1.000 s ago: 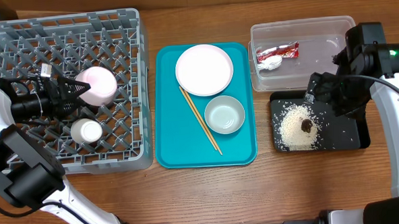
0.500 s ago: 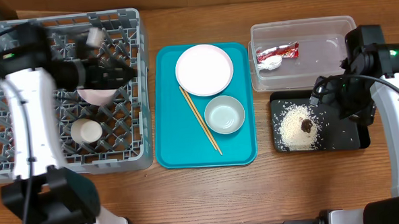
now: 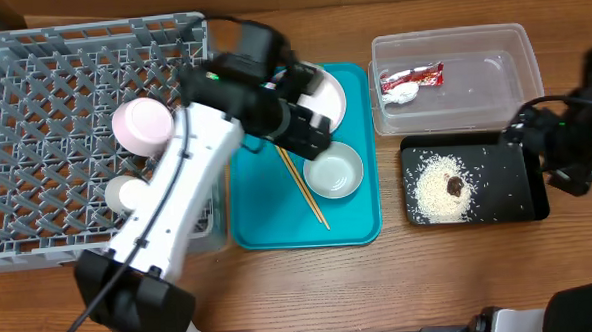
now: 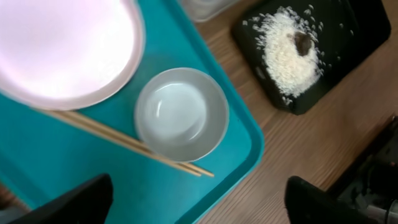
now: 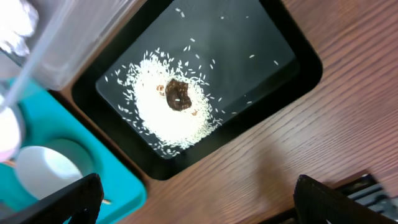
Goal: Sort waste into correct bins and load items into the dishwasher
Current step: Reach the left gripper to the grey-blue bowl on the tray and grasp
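My left gripper [image 3: 313, 138] is open and empty above the teal tray; in the left wrist view [image 4: 199, 208] its fingers frame the tray's front edge. Below it are the pale green-white bowl [image 4: 181, 114], the chopsticks [image 4: 124, 140] and the white plate [image 4: 62, 50]. The pink saucer [image 3: 142, 125] and white cup [image 3: 127, 193] sit in the grey rack [image 3: 32, 87]. The wrapper [image 3: 412, 78] and tissue [image 3: 401, 95] lie in the clear tub [image 3: 471, 48]. Rice [image 5: 171, 118] and the brown lump [image 5: 177, 94] lie in the black tray [image 5: 261, 56]. My right gripper [image 5: 199, 202] is open and empty beside that tray.
The teal serving tray [image 3: 268, 222] lies between the rack and the bins. My left arm crosses over the rack's right wall and hides part of the plate [image 3: 328, 95]. My right gripper [image 3: 551, 150] sits at the black tray's right end.
My left arm has swung from the rack over to the teal tray, leaving the pink saucer in the rack. My right gripper has pulled back to the right, off the black tray.
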`<state>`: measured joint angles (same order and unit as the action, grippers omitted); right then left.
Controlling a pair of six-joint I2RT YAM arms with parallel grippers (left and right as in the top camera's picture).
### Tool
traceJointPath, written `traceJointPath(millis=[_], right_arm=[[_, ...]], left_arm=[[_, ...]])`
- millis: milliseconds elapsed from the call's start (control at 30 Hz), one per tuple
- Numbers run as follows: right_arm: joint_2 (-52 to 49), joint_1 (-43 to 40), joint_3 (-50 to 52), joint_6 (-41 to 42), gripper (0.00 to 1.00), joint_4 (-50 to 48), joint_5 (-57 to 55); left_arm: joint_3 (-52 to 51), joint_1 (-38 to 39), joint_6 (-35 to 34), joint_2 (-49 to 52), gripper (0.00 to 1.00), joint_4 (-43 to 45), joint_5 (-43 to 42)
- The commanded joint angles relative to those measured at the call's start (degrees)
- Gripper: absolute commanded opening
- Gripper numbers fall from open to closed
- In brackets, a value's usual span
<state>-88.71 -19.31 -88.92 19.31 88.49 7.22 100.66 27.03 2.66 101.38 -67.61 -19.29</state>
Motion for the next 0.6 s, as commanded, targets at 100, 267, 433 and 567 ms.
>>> traceJointPath(millis=[100,267,433,567], right_arm=[[0.85,-3.56,-0.79,-1.75,1.0,-0.22,5.95],[0.85,-3.54,-0.79,-1.75,1.0,-0.28,5.95],[0.85,-3.54,-0.79,-1.75,1.0,-0.26,5.92],[0.85,-3.54,-0.79,-1.77,1.0,-0.2,5.95]], left_arm=[[0.57,10.97,-4.96,3.37,0.88,0.72,13.86],[0.57,16.92,-6.08,9.33,0.88,1.49,18.32],[0.57,20.02,-6.12,17.38,0.83,1.66,19.58],[0.57,20.24,-6.12,22.29,0.75,1.51,20.22]])
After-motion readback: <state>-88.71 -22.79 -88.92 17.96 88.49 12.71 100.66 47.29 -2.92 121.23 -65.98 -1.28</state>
